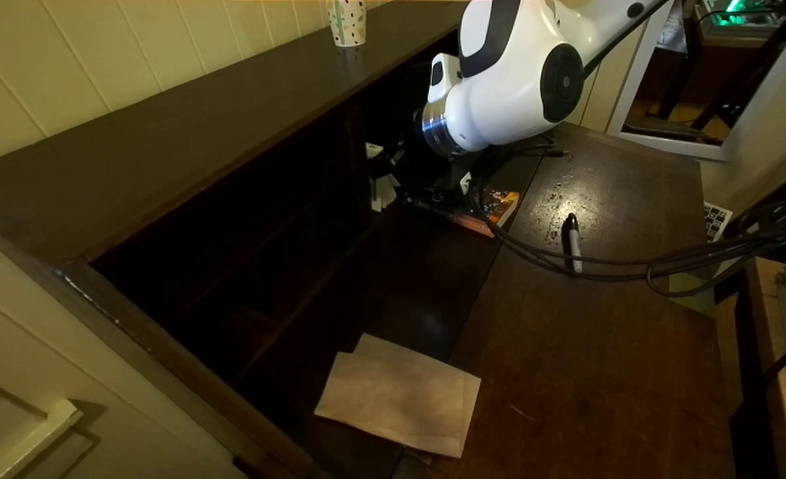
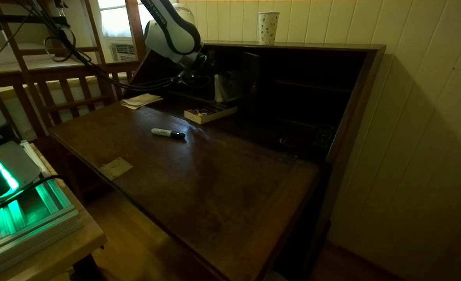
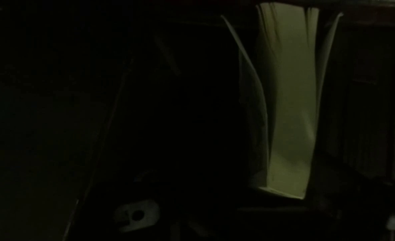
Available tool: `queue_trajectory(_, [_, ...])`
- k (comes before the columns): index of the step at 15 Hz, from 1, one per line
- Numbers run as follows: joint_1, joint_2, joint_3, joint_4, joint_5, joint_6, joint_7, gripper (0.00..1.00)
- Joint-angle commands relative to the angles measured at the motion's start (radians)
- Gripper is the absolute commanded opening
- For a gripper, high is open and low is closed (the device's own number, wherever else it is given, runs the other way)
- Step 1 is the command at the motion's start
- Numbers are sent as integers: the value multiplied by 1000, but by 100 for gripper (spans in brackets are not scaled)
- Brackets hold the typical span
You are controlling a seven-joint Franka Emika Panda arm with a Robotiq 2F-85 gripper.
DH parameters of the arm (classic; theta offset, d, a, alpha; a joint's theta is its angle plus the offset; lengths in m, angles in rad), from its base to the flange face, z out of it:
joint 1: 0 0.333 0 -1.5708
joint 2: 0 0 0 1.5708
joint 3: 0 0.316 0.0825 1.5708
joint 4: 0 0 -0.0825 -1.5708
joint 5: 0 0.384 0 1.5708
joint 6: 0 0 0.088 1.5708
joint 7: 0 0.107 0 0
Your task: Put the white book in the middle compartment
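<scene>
White rectangular paper book (image 3: 292,100): stands upright towards three o'clock in the wrist view.
Dark-brown wooden middle compartment (image 2: 232,62): seems to hold the book.
Black gripper (image 1: 389,163): right at the book; it is wide open, not clamped.
Splayed covers (image 3: 254,92): probably a release step; seat the lower edge squarely, ease off slowly, retreat straight out so neither drags.
Dark-covered paperback (image 2: 210,114): flat, at seven o'clock from the book in an exterior view; pass above it.
</scene>
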Motion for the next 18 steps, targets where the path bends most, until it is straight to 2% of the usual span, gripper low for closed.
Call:
queue_trajectory(1, [-5,-26,63,-10,0,-19,4,100])
queue_trajectory(10, [-36,-127,99,-139,-1,-10,41,100])
queue_trajectory(15, [-28,-240,179,-247,1,36,94,100])
queue_trajectory(18, [-20,-283,176,-297,82,94,50,100])
